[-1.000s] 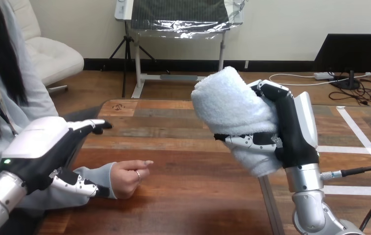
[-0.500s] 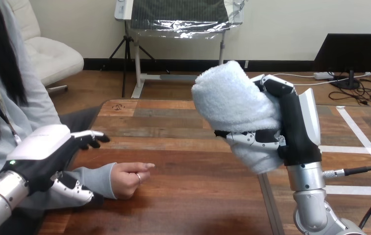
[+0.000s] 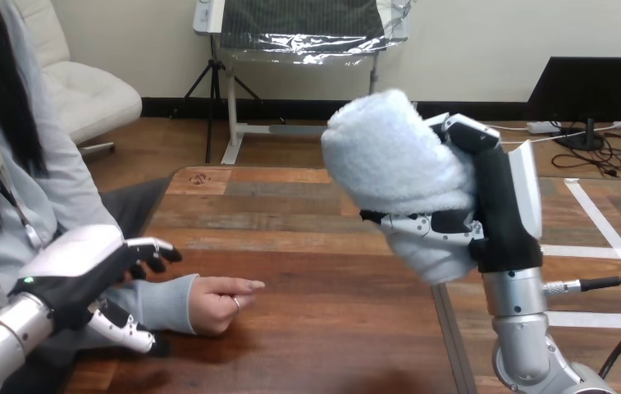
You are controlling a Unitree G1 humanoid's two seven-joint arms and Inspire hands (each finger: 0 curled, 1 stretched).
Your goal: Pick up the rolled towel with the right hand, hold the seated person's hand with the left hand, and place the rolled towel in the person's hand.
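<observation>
1. Right now, closest in, the robot's left hand hangs over the person's grey sleeve. Its fingers are partly bent and a bit spread above the sleeve. Its thumb sits low on the near side. They are not wrapped round anything, and I cannot tell if they touch the sleeve.
2. Just past it, the person's hand lies on the wooden table. It is loosely curled, with one finger pointing out to the right, and it holds nothing.
3. I think the job now is to take that hand. To do it well, the left hand should slide along to the person's hand and not grab the sleeve. It should close softly and not squeeze. The person's hand needs to end up open, palm up, so the towel can go in.
4. Farther over, the right hand is up in the air, well apart from the person's hand.
5. The rolled towel is in that right hand. The fingers curl over its top and the thumb crosses its front, pinching it in the middle. Its ends stick out above and below. It should not come down until the left hand has a good hold.
</observation>
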